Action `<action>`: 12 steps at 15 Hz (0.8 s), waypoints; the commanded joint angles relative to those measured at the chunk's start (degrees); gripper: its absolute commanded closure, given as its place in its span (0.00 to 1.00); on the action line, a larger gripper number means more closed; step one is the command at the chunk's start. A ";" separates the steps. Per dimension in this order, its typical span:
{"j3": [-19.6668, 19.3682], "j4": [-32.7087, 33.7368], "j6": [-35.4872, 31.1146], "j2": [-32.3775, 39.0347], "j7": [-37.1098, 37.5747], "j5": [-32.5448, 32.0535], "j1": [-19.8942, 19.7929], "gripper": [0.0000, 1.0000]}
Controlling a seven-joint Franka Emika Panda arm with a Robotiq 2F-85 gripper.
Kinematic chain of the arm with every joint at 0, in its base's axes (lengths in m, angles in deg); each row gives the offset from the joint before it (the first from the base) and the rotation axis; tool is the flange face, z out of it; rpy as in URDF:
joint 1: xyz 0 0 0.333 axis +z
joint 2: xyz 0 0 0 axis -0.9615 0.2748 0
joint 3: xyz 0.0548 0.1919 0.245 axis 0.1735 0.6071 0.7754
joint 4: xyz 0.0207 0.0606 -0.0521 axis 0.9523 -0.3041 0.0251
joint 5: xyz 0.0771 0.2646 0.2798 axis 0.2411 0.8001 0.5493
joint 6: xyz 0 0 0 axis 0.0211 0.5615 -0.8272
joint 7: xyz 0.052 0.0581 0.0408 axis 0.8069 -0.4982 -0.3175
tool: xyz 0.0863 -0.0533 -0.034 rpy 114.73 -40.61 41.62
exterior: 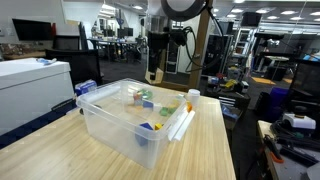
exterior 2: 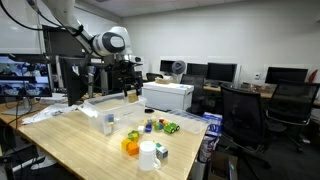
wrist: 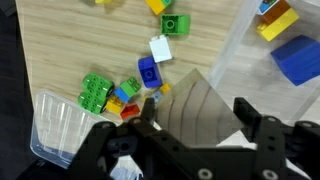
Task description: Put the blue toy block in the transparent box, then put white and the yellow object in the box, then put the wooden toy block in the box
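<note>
Two of the task's pieces already lie inside the transparent box (wrist: 232, 45). They are the blue toy block (wrist: 297, 60) and, just beyond it, the white and yellow object (wrist: 275, 20), which shows mostly yellow from my wrist view. Both sit at the right of that view, behind the box's clear wall. In an exterior view the box (exterior: 115, 128) stands on the middle of the table (exterior: 205, 150), and a patch of blue and yellow shows through its near wall.

My jaws are clamped on the wooden toy block (wrist: 200, 98), one finger on each side. It looks grey-brown in the shade under my wrist. It hangs above the table (wrist: 70, 40), just left of the box's wall and not yet over the inside.

Left of the held block, loose bricks lie scattered on the table. A white brick (wrist: 160, 48) lies just beside a blue studded brick (wrist: 150, 72), with a green brick (wrist: 175, 22) a little farther off. Another green brick (wrist: 95, 92) lies to the left. A clear plastic piece (wrist: 60, 125) lies at the near left; I cannot tell what it is.

In an exterior view an orange-topped item (exterior: 190, 97) stands by the box's right rim. In an exterior view a white cup (exterior 2: 148, 155) and an orange block (exterior 2: 130, 145) stand near the table's near edge.
</note>
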 commanded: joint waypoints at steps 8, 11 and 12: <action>7.01 -10.49 -0.10 -1.21 -28.96 1.73 0.16 0.46; 6.71 -10.57 -0.78 1.48 -34.63 -0.73 0.20 0.46; 6.46 -10.92 -3.02 2.08 -34.09 -1.49 0.32 0.05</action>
